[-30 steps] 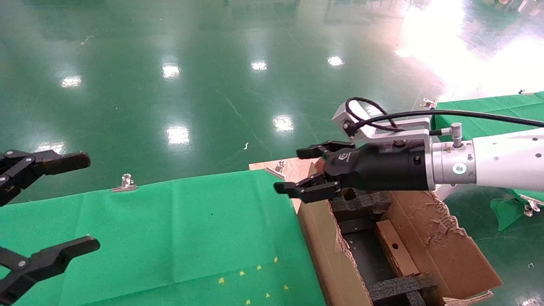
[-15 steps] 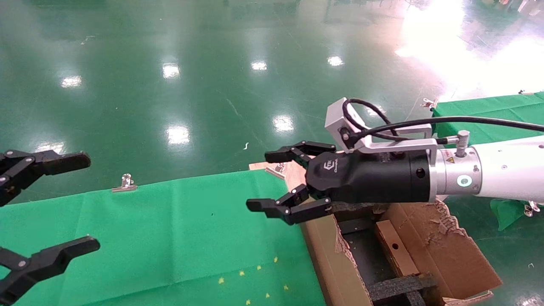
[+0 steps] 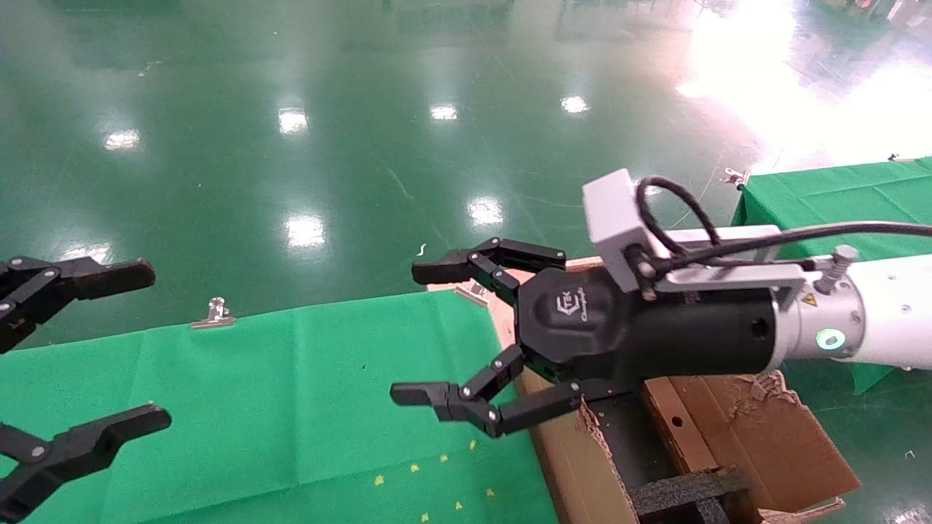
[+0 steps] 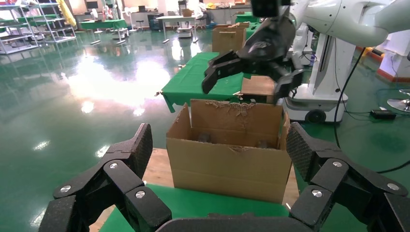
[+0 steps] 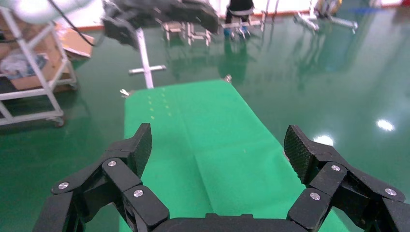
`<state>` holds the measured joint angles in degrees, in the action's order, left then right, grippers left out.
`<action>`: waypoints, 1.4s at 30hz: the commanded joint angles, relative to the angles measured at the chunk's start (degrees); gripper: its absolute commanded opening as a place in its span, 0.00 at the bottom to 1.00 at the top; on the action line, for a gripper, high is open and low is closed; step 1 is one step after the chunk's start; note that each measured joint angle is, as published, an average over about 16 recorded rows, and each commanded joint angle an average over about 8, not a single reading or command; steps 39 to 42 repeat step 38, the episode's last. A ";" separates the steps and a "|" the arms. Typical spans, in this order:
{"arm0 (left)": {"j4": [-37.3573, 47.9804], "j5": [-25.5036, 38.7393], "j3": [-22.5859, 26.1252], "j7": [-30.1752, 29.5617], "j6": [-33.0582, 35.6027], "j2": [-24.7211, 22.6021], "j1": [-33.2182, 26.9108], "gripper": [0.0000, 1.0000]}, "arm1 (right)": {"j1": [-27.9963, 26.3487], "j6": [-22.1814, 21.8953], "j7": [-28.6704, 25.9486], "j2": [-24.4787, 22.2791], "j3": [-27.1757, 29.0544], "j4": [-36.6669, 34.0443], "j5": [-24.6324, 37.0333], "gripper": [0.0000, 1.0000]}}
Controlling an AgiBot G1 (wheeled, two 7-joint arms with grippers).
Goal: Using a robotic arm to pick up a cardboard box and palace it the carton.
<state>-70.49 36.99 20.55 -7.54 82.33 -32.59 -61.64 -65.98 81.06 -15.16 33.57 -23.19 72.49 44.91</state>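
**Operator:** Right gripper point(image 3: 426, 331) status, please?

**Technician:** Your right gripper is spread wide with nothing between its fingers. It hangs over the right edge of the green cloth point(image 3: 291, 393), just left of the carton point(image 3: 568, 458). The robotic arm point(image 3: 885, 320) reaches in from the right, crossing above the far part of the carton, and its light ring shows green.

**Operator:** Where is the cardboard box?

**Technician:** You will find the cardboard box point(image 3: 673, 426) inside the carton, lying against the right wall with its round hole facing up. Black foam dividers point(image 3: 684, 489) sit at its near end. The carton's right flap point(image 3: 783, 429) is torn and folded outward.

**Operator:** And the left gripper?

**Technician:** Your left gripper point(image 3: 138, 346) is held at the left edge of the scene, over the left end of the green cloth, also wide open and empty. From its wrist camera you see the carton point(image 4: 227, 166) straight ahead, with the right gripper point(image 4: 241, 79) above it. A metal clip point(image 3: 212, 313) pins the far edge of the cloth.
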 commanded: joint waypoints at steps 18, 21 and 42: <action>0.02 -0.01 0.00 0.00 -0.02 0.00 0.01 1.00 | 5.18 5.41 4.85 1.72 8.32 1.27 -3.71 1.00; 0.02 -0.01 0.00 0.00 -0.02 0.00 0.01 1.00 | 4.99 5.20 4.72 1.65 8.03 1.23 -3.56 1.00; 0.02 -0.01 0.00 0.00 -0.01 0.00 0.02 1.00 | 4.49 4.67 4.38 1.47 7.25 1.12 -3.11 1.00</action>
